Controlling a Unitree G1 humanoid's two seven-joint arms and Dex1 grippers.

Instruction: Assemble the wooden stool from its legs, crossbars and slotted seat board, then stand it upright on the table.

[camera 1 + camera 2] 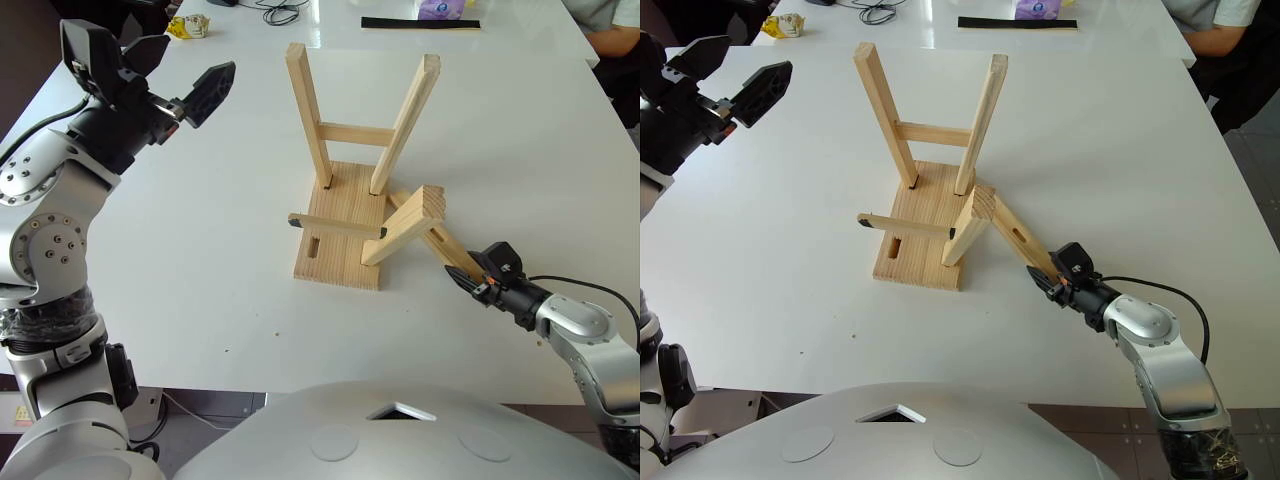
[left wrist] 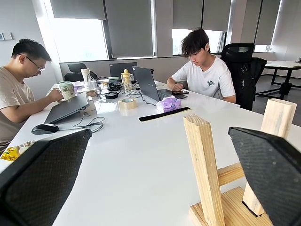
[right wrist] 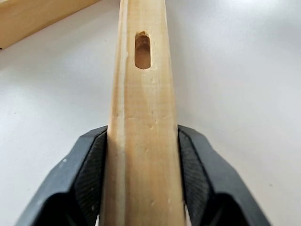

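Note:
The slotted seat board (image 1: pixel 340 235) lies flat on the white table. Two legs (image 1: pixel 307 110) (image 1: pixel 405 120) stand upright in it, joined by a crossbar (image 1: pixel 355 133). A third leg (image 1: pixel 405 228) leans tilted at the board's right edge, and a fitted crossbar (image 1: pixel 335 225) reaches left from it over the board. A fourth leg (image 1: pixel 445 245) lies on the table to the right. My right gripper (image 1: pixel 478 275) is shut on its near end; the right wrist view shows the pads (image 3: pixel 91 165) clamping the slotted leg (image 3: pixel 141 94). My left gripper (image 1: pixel 185 70) hangs open, high at the far left, away from the stool.
A black strip (image 1: pixel 420 23), a purple tissue pack (image 1: pixel 440 8), a yellow packet (image 1: pixel 188 27) and cables (image 1: pixel 280 12) lie at the table's far end. Laptops (image 2: pixel 150 84) and seated people are beyond. Bare table surrounds the stool; the front edge is near my right arm.

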